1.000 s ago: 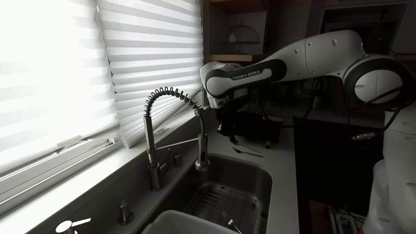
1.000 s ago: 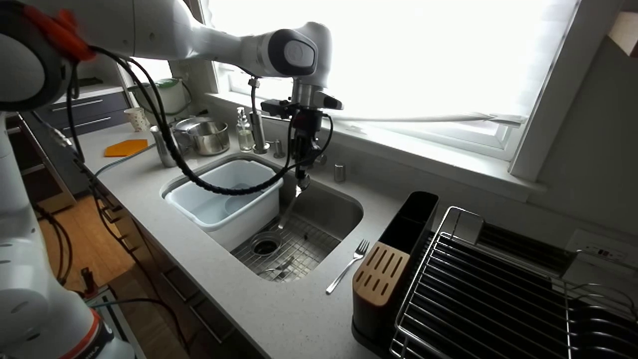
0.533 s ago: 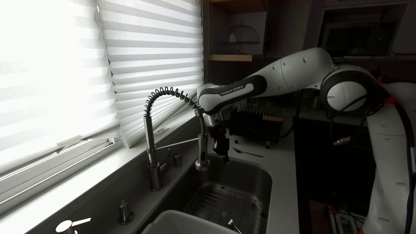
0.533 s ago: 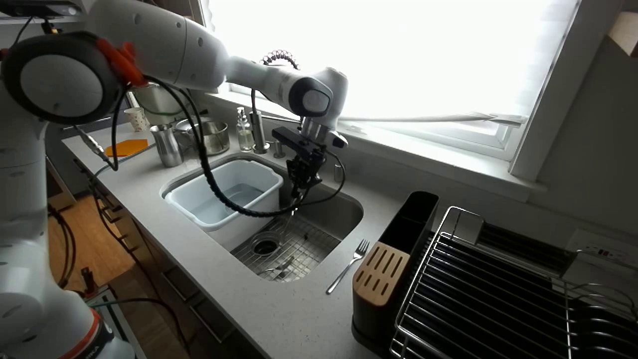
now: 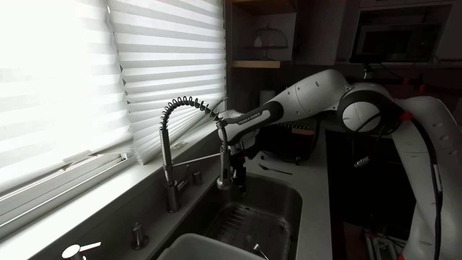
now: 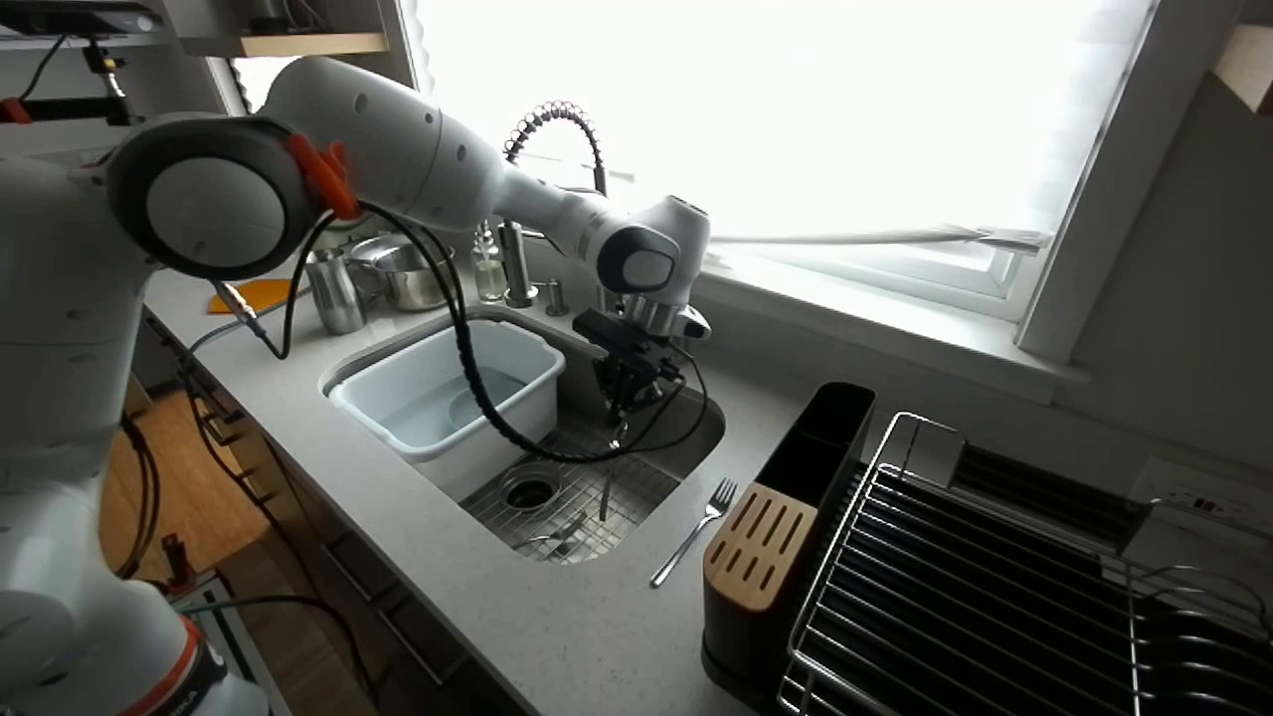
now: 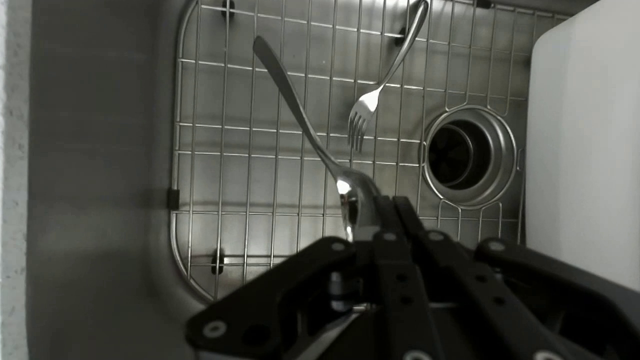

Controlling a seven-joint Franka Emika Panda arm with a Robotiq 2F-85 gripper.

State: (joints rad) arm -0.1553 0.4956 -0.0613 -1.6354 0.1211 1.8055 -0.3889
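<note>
Shiny silver metal spoon (image 7: 320, 147) in a tight pinch

White robot arm (image 5: 314, 94): forearm slopes down to a wrist that points downward over the grey steel sink (image 7: 100, 175). In an exterior view the coil-necked steel faucet (image 5: 224, 169) partly covers the wrist end.

Writing: "FRANKA EMIKA", on the arm's black stripe near the wrist.

Black two-fingered tool (image 7: 393, 202): fingertips nearly meeting, clenched on the spoon's bowl end. Spoon hangs handle-down over the silver wire grid (image 7: 275, 156); cannot tell whether its tip touches.

On the grid, near spoon handle and round drain (image 7: 457, 155): silver four-tined fork (image 7: 368, 101). White plastic tub (image 7: 582, 150) beyond the drain.

Another silver fork (image 6: 696, 532) on the pale speckled tabletop (image 6: 587, 636), just beside the black holder with slotted wooden top (image 6: 741, 636).
</note>
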